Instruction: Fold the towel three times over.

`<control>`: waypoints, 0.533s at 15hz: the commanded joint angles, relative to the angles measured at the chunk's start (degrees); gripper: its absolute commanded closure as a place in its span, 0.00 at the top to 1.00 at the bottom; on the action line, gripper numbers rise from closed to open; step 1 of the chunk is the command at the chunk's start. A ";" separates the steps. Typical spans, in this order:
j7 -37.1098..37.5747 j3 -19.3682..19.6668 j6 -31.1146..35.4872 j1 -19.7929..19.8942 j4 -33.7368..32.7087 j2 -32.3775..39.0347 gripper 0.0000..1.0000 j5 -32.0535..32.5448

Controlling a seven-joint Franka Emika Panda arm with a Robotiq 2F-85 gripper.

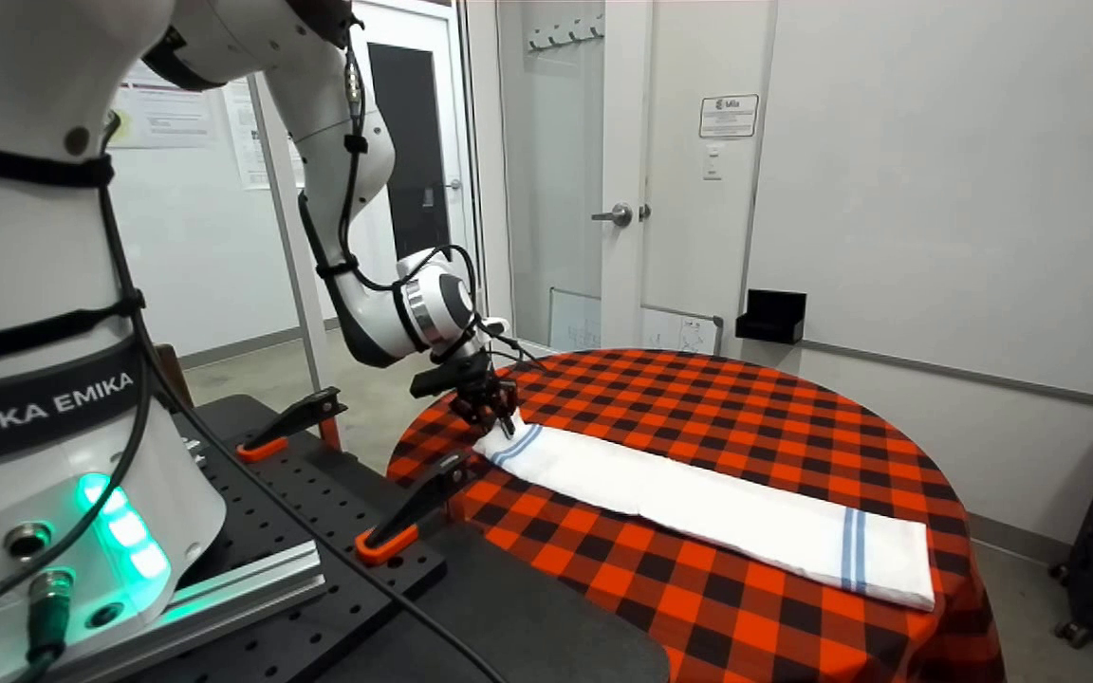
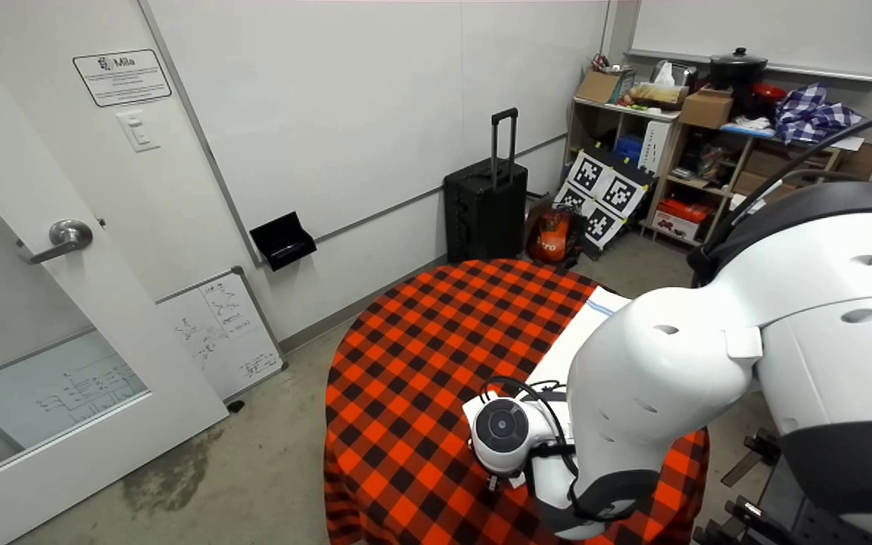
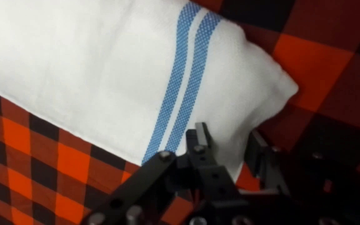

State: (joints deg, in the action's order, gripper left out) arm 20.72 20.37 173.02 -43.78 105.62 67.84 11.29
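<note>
The white towel (image 1: 698,489) lies as a long narrow strip on the checked tablecloth, with blue stripes near both ends. Its end by the gripper is rumpled, with one corner raised in the wrist view (image 3: 245,81). In an exterior view the arm hides much of the towel (image 2: 572,337). My gripper (image 1: 497,425) points down at the towel's end, beyond the blue stripes. In the wrist view the gripper (image 3: 228,136) has its fingers apart, with the towel's edge between them. One finger is over the cloth, the other at its edge. I cannot tell whether they touch it.
The red-and-black checked tablecloth (image 1: 698,398) covers a round table. The dark robot mount with orange-tipped clamps (image 1: 414,507) stands beside it. A whiteboard wall and a black suitcase (image 2: 485,208) are beyond the table.
</note>
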 commanded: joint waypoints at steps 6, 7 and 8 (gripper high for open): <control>-10.35 1.79 -2.31 2.31 4.17 -11.05 0.01 1.07; -13.10 0.84 -2.88 4.31 4.95 -13.19 0.02 1.94; -15.50 0.14 -3.67 5.97 5.80 -15.30 0.02 2.68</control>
State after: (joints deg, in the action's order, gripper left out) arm 12.47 23.25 171.62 -42.70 107.32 60.06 11.68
